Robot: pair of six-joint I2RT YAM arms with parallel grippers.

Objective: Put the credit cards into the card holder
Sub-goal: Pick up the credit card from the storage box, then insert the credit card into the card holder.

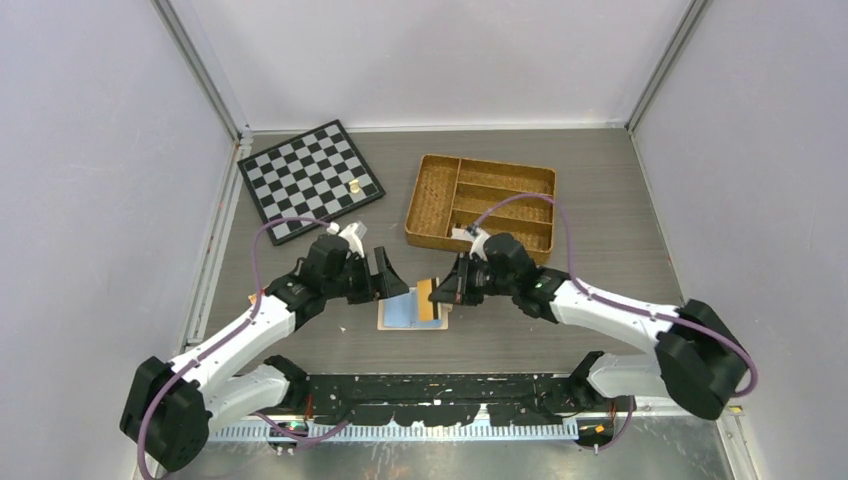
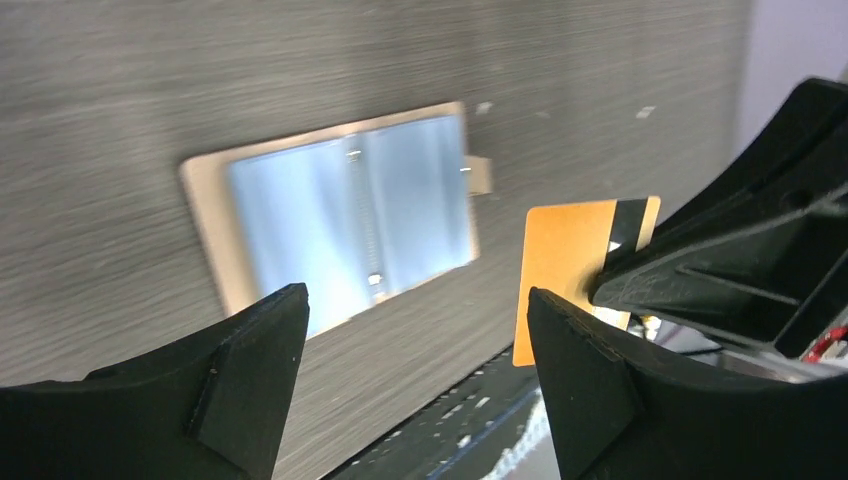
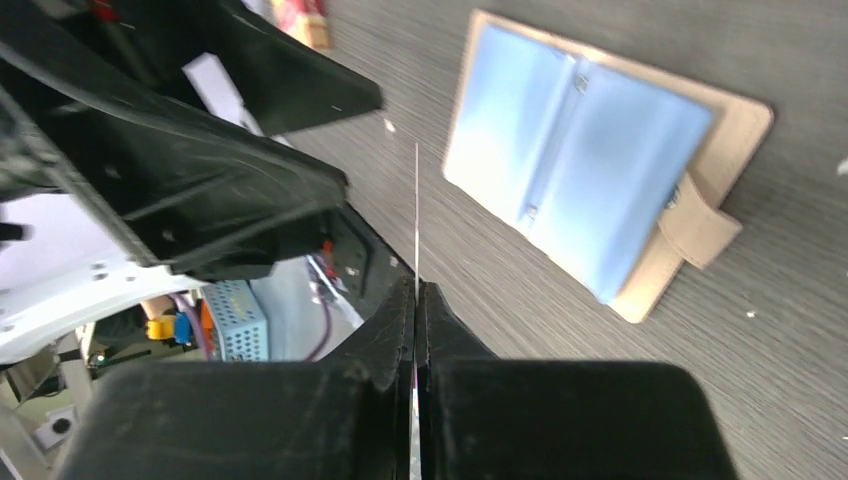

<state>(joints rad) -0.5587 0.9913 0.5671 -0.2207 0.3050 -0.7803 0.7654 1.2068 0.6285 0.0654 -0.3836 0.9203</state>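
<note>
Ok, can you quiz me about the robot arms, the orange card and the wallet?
1. True or false: the wallet lies open on the table.
2. Which one pinches the orange card? A) the left gripper B) the right gripper C) neither
3. Fill in: the left gripper's jaws stand ____.

Key: 1 true. 2 B. 3 open.

Lab cell, white walls [image 1: 430, 60], aluminium frame [image 1: 203, 70]
</note>
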